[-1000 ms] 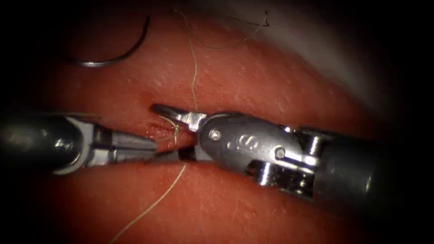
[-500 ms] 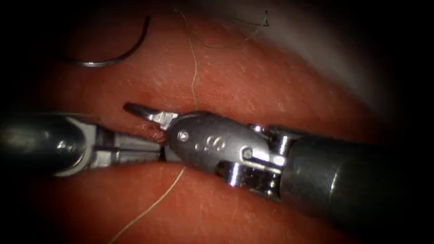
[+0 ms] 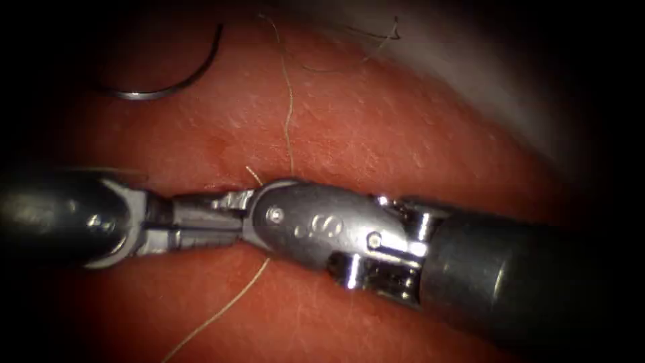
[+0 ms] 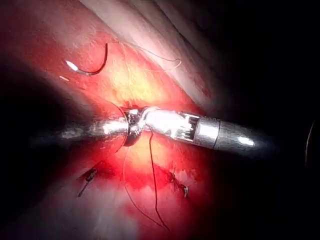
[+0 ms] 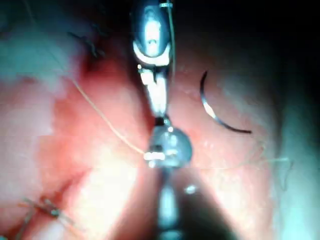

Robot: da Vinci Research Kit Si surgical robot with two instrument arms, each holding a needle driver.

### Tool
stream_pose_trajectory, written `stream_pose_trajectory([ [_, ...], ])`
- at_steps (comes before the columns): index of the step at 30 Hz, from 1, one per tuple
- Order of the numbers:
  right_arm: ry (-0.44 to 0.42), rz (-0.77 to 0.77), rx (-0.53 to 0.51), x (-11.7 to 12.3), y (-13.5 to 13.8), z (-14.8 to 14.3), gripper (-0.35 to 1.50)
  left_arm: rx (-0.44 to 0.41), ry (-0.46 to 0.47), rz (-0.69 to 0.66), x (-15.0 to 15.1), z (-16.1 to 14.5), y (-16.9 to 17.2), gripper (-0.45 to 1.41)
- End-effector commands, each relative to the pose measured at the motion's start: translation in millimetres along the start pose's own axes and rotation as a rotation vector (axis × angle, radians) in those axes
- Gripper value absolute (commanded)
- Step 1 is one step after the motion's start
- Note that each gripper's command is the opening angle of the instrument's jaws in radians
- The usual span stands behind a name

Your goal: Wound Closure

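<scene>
Meeting tip to tip at centre frame: left tool (image 3: 225, 214) in from the left edge, right tool (image 3: 232, 199) in from the right, touching or all but touching just over the cut (image 3: 218, 186). Left tool's jaws pressed together; whether on thread or on nothing, cannot tell, since the right tool's tip lies across them. Right tool's grip: cannot tell either, tip lost against the left tool's metal.

Moving outward to the thread (image 3: 289, 117): down from the upper middle of the frame, under the right tool's head just right of where the tips meet, then out again below and away toward the lower left. So thread under the right tool, with the right arm nearer.

Farther out, upper left of the frame, the needle (image 3: 168, 84): free on the tissue (image 3: 376, 128), held by neither tool, not in the tissue, curve open upward, long axis running from lower left to upper right. Well apart from both tips, up and to the left of them and of the cut. Lying on the left tool's side of the frame, so judged nearer that arm, and its tip points left, away from centre.

Same needle (image 5: 215, 112) seen in the right wrist view, loose beside the two tools.
</scene>
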Motion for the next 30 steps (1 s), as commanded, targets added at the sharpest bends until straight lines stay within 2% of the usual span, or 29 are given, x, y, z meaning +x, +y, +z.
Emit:
stream_pose_trajectory([
  [1, -0.004, -0.006, 0.013, 0.0, 0.2, 0.7, -0.35, -0.002, 0.0, 0.002, -0.3, 0.4, 0.4, -0.35],
  [4, -0.001, -0.005, 0.002, 0.3, 0.0, 0.3, -0.35, -0.007, 0.003, 0.006, -0.6, -0.2, 0.6, -0.35],
  [5, 0.003, -0.002, -0.025, 0.6, 0.1, -0.1, 0.05, -0.009, 0.005, 0.007, -0.7, -0.6, 0.7, -0.35],
  [6, 0.006, 0.003, -0.062, 0.9, 0.2, -0.5, 0.57, -0.013, 0.007, 0.008, -0.9, -1.1, 0.8, -0.35],
  [7, 0.016, 0.021, -0.149, 2.0, 0.9, -1.9, 1.46, -0.024, 0.013, 0.01, -1.0, -2.5, 0.8, -0.35],
  [11, 0.038, 0.052, -0.179, 3.7, 2.1, -5.4, 1.48, -0.044, 0.022, 0.005, -0.9, -4.6, 0.0, -0.35],
  [12, 0.055, 0.063, -0.19, 4.2, 2.5, -7.1, 1.48, -0.05, 0.025, 0.004, -0.9, -5.3, -0.3, -0.35],
  [15, 0.056, 0.074, -0.199, 4.5, 3.1, -9.1, 1.48, -0.057, 0.03, 0.009, -1.5, -5.8, -0.4, -0.35],
  [19, 0.05, 0.084, -0.225, 4.3, 4.0, -11.4, 1.48, -0.066, 0.037, 0.035, -3.6, -7.1, 0.4, -0.35],
  [24, 0.034, 0.094, -0.256, 3.7, 5.3, -13.8, 1.48, -0.109, 0.012, -0.016, -7.3, -9.5, 1.5, -0.35],
  [25, 0.029, 0.097, -0.267, 3.4, 5.7, -14.3, 1.48, -0.114, 0.01, -0.078, -8.3, -9.9, 1.7, 0.08],
  [26, 0.027, 0.092, -0.271, 3.2, 6.0, -14.7, 1.48, -0.135, 0.022, -0.199, -9.3, -9.9, 1.5, 0.24],
  [29, 0.026, 0.099, -0.274, 2.9, 6.2, -15.1, 1.48, -0.14, 0.025, -0.321, -10.8, -9.6, 1.4, 0.22],
  [30, 0.026, 0.099, -0.274, 2.9, 6.2, -15.1, 1.48, -0.139, 0.025, -0.346, -11.2, -9.4, 1.4, 0.26],
])
